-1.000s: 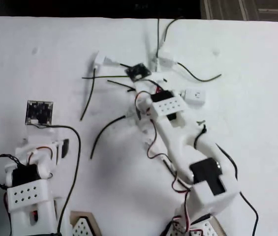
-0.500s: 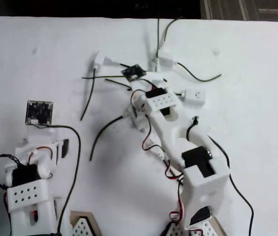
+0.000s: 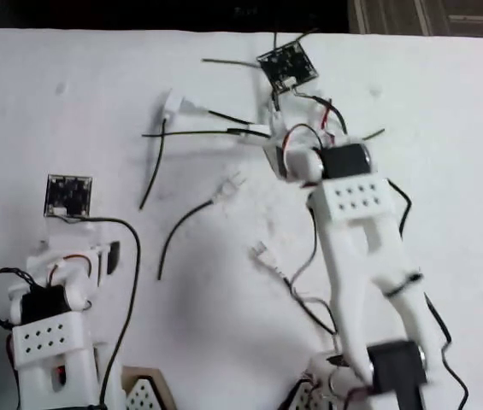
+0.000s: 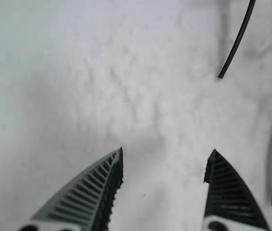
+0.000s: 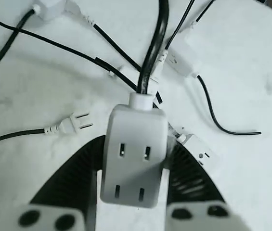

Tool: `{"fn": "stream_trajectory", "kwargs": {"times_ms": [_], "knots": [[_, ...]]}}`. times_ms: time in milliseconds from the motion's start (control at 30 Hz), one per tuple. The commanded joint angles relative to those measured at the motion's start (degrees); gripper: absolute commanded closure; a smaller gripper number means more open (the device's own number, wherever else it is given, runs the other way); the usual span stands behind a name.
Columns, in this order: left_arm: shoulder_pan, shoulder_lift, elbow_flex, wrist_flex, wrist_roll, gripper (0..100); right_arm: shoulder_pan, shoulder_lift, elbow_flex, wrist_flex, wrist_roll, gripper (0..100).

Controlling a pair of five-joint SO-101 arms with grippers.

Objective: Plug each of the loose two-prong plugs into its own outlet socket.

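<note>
From where I stood, the right hand [image 5: 136,144] was clamped on one white outlet block [image 5: 133,168] at the far middle of the bench [image 3: 53,111]. The block showed two pairs of slots, and one thick black cord [image 5: 155,43] ran from its far end. One loose two-prong plug [image 5: 75,123] lay flat on the bench just beside that hand, its two prongs pointing toward the block without touching it. I counted four more white outlet pieces [image 5: 183,61] lying among the thin cords beyond. The left hand [image 4: 167,154] hung over the near left part of the bench, its two fingers apart with nothing between them, and two black cord ends [image 4: 237,38] lay near it.
</note>
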Motion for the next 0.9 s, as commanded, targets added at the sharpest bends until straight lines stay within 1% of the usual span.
{"fn": "stream_trajectory", "kwargs": {"times_ms": [0,100,267,367,467,533,600,733,867], "knots": [[-0.3,-1.4,-0.8,-0.7,0.4,72,-3.6,-7.3,-2.0,5.6,4.0,98.1],[-0.3,-1.4,-0.8,-0.7,0.4,72,-8.9,-10.7,1.6,11.9,12.9,98.1],[-0.3,-1.4,-0.8,-0.8,0.4,72,-14.8,-14.5,13.6,12.3,24.0,98.1],[-0.3,-1.4,-0.8,-0.8,0.4,72,-18.4,-16.2,20.7,9.5,27.1,98.1],[-0.3,-1.4,-0.8,-0.9,0.4,72,-22.2,-17.1,26.5,6.3,27.4,98.1],[-0.3,-1.4,-0.8,-0.9,0.4,72,-24.8,-16.9,30.5,4.0,30.5,98.1],[-0.3,-1.4,-0.8,-0.9,0.4,72,-27.0,-16.3,34.4,0.7,35.3,98.1],[-0.3,-1.4,-0.8,-0.9,0.4,72,-28.6,-14.0,38.4,-6.0,43.1,98.1],[-0.3,-1.4,-0.8,-0.9,0.4,72,-28.6,-8.5,38.4,-10.6,45.9,98.1]]}}
